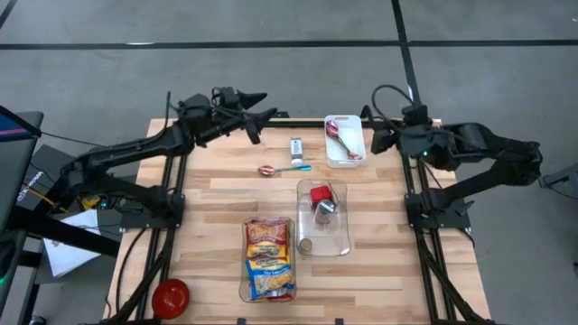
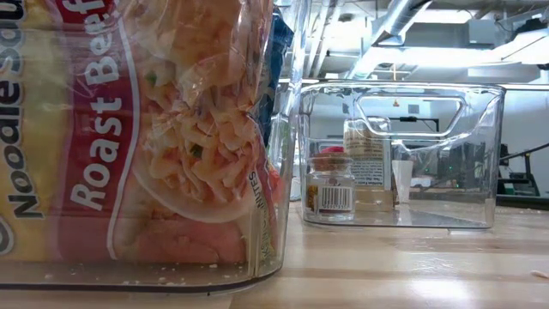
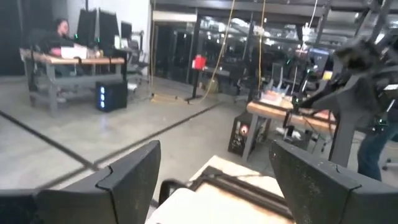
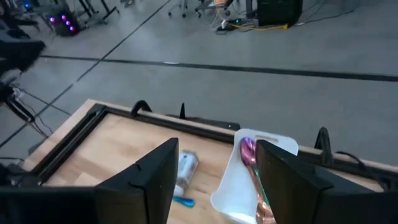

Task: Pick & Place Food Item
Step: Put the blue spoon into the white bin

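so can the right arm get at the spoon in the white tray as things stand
Probably yes. The right gripper hangs open right beside the white tray, and the spoon lies uncovered in it, with nothing between them.

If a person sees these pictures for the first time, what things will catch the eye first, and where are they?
The bright noodle packet in a clear bin near the table's front edge stands out most, and it fills the low view. Beside it, a second clear bin holds a red-lidded jar. At the back, a white tray carries a pink spoon, and both arms wait at the far corners, left pincer and right pincer open and empty.
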Motion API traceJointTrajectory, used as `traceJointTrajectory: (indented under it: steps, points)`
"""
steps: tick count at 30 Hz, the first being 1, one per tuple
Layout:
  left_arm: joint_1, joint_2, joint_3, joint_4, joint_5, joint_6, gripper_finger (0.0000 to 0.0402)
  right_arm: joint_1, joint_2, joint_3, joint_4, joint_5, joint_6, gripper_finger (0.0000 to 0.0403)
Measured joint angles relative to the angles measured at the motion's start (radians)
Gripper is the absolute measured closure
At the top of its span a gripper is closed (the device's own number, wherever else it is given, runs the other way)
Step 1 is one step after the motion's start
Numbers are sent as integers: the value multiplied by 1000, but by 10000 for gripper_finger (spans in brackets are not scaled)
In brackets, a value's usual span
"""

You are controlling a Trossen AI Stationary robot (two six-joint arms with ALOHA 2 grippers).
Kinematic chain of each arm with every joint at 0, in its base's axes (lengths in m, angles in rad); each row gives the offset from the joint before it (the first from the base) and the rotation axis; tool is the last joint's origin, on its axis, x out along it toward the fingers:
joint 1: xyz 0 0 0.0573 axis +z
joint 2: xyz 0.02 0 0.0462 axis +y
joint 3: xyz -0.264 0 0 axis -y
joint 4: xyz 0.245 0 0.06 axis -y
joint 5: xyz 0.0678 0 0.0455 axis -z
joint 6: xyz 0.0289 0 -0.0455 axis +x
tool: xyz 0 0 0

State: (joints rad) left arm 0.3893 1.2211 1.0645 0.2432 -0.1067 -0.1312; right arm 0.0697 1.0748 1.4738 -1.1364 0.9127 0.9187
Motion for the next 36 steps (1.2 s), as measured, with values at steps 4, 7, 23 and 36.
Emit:
traceJointTrajectory:
  steps: [4, 7, 23, 36]
  points:
    - [28, 52, 0, -34, 38, -6, 105, -43, 3, 0, 27, -26, -89, 196]
    - [32, 94, 0, -56, 39, -8, 105, -78, 4, 0, 27, -42, -143, 196]
    - [100, 154, -27, -839, 73, -299, 105, -174, -48, 1, 23, -140, -250, 196]
    - [133, 145, -389, -515, 163, -895, 128, -186, -49, 0, 29, -204, -299, 196]
